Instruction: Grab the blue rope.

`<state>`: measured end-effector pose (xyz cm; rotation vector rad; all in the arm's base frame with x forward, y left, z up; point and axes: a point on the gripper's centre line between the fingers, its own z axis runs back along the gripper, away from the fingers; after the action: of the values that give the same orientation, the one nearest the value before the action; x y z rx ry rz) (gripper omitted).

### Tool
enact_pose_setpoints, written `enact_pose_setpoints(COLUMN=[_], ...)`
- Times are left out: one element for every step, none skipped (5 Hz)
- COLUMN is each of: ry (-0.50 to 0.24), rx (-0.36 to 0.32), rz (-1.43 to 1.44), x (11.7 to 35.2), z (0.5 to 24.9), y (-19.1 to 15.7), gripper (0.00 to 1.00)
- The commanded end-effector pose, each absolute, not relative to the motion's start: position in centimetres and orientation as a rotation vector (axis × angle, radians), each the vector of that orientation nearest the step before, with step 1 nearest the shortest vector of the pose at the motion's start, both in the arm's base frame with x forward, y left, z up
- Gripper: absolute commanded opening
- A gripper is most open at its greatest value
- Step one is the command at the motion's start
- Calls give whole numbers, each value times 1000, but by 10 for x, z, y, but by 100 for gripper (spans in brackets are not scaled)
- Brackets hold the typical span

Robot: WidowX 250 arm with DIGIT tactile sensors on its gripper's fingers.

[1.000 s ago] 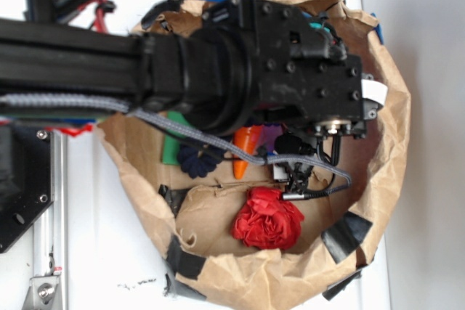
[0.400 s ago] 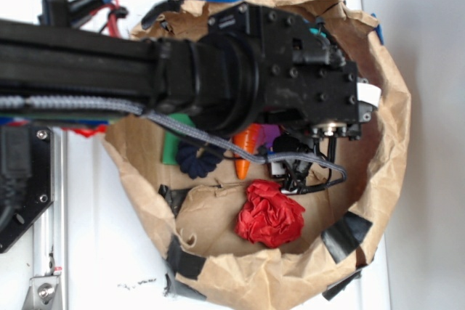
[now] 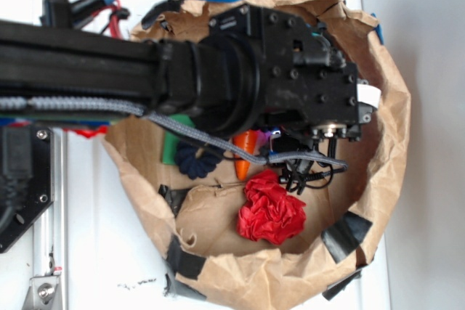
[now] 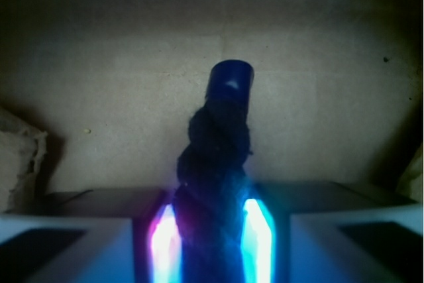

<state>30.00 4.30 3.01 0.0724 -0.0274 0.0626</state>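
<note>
Through the wrist camera we see our claw [image 4: 212,243] closed around the blue rope [image 4: 215,164] just below its capped end, inside the paper bag [image 3: 378,157]; the soft, limp, light rope probably suits this near-end grip.

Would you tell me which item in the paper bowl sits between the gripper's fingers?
The blue rope: its capped end rises between the gripper fingers, while the red cloth and carrot lie outside.

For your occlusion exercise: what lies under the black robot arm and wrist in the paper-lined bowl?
Visible below it: dark navy twisted rope, orange toy carrot, crumpled red cloth, green block. The gripper is hidden overhead; the wrist view shows the rope between its fingers.
</note>
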Motion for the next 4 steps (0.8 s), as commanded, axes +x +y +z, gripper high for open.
enact_pose_setpoints(ry=[-68,-59,34,-10], rx=[71,-19,-91,-71], rz=[56,80,47,43], x=[305,295,285,285], z=[44,86,124,138], y=[44,33,35,42], gripper=[0,0,0,0])
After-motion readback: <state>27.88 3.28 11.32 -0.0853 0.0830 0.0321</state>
